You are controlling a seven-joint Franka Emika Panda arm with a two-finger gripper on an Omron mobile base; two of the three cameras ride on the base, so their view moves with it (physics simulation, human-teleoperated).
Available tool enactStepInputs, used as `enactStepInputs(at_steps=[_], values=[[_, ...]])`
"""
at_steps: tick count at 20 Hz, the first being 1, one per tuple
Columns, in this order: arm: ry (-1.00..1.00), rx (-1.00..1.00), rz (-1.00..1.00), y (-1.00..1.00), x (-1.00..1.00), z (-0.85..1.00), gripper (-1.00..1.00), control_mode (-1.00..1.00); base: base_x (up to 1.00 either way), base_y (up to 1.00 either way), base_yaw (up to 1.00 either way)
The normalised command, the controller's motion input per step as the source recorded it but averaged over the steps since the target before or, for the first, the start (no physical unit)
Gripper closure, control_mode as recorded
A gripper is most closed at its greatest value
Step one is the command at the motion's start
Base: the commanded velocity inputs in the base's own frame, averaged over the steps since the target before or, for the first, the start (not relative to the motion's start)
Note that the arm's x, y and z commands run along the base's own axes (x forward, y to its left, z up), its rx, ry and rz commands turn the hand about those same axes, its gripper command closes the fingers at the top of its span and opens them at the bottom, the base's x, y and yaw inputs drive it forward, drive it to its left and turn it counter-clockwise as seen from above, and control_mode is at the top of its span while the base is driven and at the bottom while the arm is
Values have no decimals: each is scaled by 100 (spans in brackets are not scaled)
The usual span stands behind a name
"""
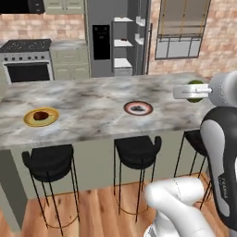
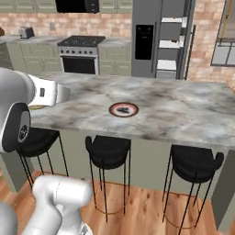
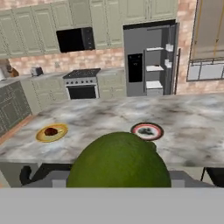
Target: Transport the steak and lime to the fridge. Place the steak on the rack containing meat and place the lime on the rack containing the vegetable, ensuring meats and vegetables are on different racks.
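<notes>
The lime [image 3: 119, 162], round and dark green, looms large at the bottom of the hand view and hides the fingertips. My gripper [image 1: 196, 91] is shut on the lime [image 1: 195, 85] and holds it in front of the middle of the marble island. The steak [image 1: 40, 115], dark red-brown, lies on a yellow-rimmed plate [image 1: 28, 121] at the island's left; the hand view has the steak [image 3: 51, 131] at the left too. The fridge [image 1: 104, 37] stands beyond the island with its right door open, showing white shelves [image 3: 154, 68].
A red-rimmed dark plate [image 1: 138, 108] sits mid-island. Three black bar stools [image 1: 137, 150] line the island's near side. A black oven [image 1: 27, 69] and green cabinets stand left of the fridge. A window [image 1: 181, 28] is in the brick wall to the right.
</notes>
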Motion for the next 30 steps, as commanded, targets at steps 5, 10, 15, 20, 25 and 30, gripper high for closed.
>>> enactStepInputs(at_steps=[5, 10, 15, 20, 25, 30], values=[[0, 0, 0, 0, 0, 0, 100, 100, -48, 100, 0], [0, 0, 0, 0, 0, 0, 100, 100, -6, 100, 0], [0, 0, 0, 0, 0, 0, 100, 100, 5, 100, 0], [0, 0, 0, 0, 0, 0, 100, 100, 12, 100, 0], [0, 0, 0, 0, 0, 0, 100, 100, 25, 100, -1], [0, 0, 0, 0, 0, 0, 100, 100, 37, 100, -9]])
